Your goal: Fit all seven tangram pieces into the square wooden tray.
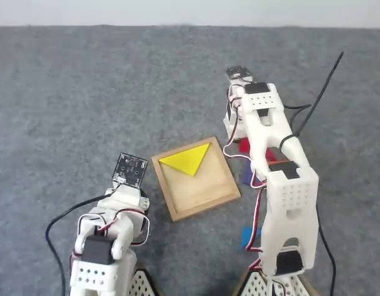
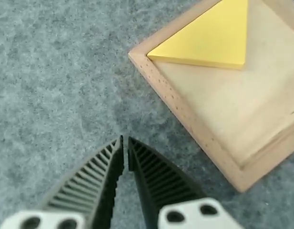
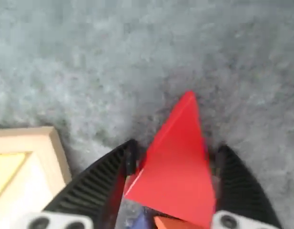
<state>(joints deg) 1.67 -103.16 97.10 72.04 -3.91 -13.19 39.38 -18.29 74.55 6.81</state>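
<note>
Right wrist view: right gripper [image 3: 176,145] is pinching a red triangle [image 3: 177,171]; left gripper [image 2: 125,139], pressed together, is hovering at nine o'clock of the tray [image 1: 205,205].

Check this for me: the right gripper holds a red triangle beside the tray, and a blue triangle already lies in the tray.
One thing is wrong: a yellow triangle lies in the tray, not a blue one, as the high view shows. The right gripper does hold a red triangle beside the tray.

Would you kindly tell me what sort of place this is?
Probably a robotics test bench: two small arms on a grey carpeted table, a wooden tray, and a red triangle in the right end effector.
</note>
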